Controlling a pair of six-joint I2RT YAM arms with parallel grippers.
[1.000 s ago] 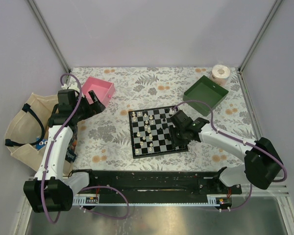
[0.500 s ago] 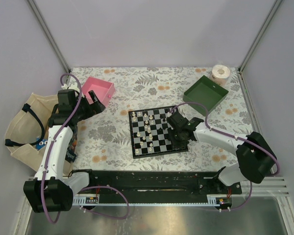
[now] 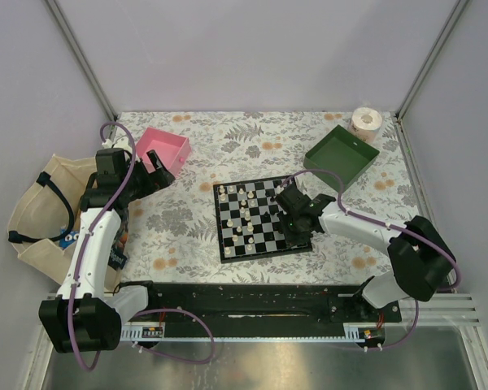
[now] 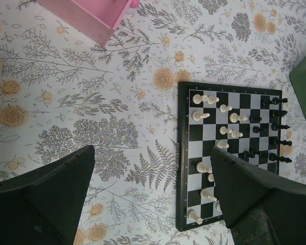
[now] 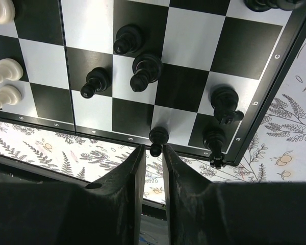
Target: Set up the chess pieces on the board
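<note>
While left gripper (image 4: 152, 151) hangs wide open over tablecloth (image 4: 117, 102) beside board (image 3: 263, 218), right gripper (image 5: 154, 148) straddles black pawn (image 5: 157, 136) on board's edge square; fingers close either side, grip unclear.

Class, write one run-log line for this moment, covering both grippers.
left gripper: open, empty, above floral tablecloth | right gripper: fingertips flank small black chess piece at edge of chequered black-and-white board, grip unconfirmed | setup: unfinished
</note>
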